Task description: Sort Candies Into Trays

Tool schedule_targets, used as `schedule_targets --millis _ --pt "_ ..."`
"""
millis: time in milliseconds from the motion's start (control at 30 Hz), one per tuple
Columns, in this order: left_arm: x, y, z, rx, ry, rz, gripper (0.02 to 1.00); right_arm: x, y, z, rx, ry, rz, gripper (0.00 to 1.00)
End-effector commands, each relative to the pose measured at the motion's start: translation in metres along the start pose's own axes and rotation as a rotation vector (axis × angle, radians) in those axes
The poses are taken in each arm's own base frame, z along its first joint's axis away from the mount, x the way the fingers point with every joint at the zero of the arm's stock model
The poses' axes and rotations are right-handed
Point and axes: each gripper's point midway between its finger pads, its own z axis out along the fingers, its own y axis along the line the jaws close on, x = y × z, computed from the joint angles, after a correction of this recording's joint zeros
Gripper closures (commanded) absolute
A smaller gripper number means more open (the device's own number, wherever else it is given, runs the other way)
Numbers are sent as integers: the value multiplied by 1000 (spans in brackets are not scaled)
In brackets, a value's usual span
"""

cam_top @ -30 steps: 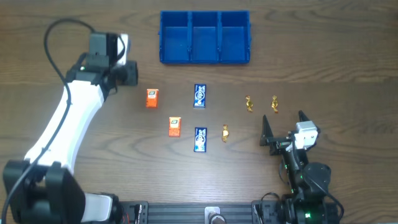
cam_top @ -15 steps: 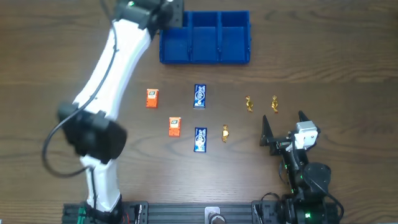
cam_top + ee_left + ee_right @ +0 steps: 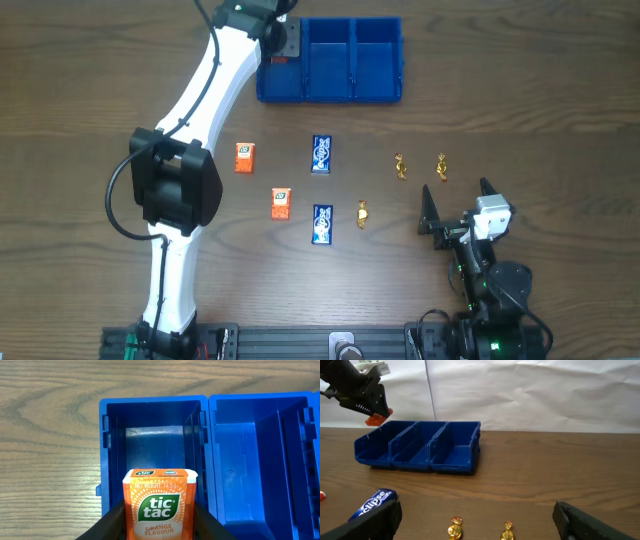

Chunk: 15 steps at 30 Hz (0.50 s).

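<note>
Left tool (image 3: pixel 160 527): clamped on an orange candy box (image 3: pixel 161 502), one finger flat on each side face, box tilted. Hangs directly over the end compartment (image 3: pixel 150 452) of the blue tray (image 3: pixel 210 435), on the left arm's side. From the right wrist camera, box above the tray rim, not resting on it. Middle compartment (image 3: pixel 250 465) just beside the tool, bare blue floor.

Right tool (image 3: pixel 456 203): fingers wide apart, nothing between them. Sits well above the table (image 3: pixel 560 130), close to its own base.

Just ahead of the right tool: first gold candy (image 3: pixel 441 166) and second gold candy (image 3: pixel 400 166), side by side, apart from each other. Off to its left, near: third gold candy (image 3: pixel 363 212).

Farther left: near blue packet (image 3: pixel 322 224) and far blue packet (image 3: pixel 321 154), one ahead of the other.

Beyond those, same direction: near orange box (image 3: pixel 281 203) and far orange box (image 3: pixel 245 158), both flat on the table.

Well ahead of the right tool, at the table's far side: the tray, with the left tool above its far-left end.
</note>
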Motion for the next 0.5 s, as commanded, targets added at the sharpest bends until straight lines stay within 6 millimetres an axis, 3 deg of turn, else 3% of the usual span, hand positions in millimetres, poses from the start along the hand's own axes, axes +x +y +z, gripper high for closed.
schedule_targets --millis 33,133,233,333,400,500 --pt "-14 6 -5 5 -39 -43 673 2 0 0 -1 3 9 3" --pt "-16 5 -5 7 -47 -44 625 2 0 0 -1 3 9 3" --pt "-19 5 -5 7 -59 -53 343 2 0 0 -1 3 9 3" --pt "-26 5 -11 5 -84 -55 235 2 0 0 -1 3 9 3" --pt "-32 5 -28 -6 -108 -52 222 2 0 0 -1 3 9 3" --pt "-37 -1 -82 -35 -167 -32 220 2 0 0 -1 3 9 3"
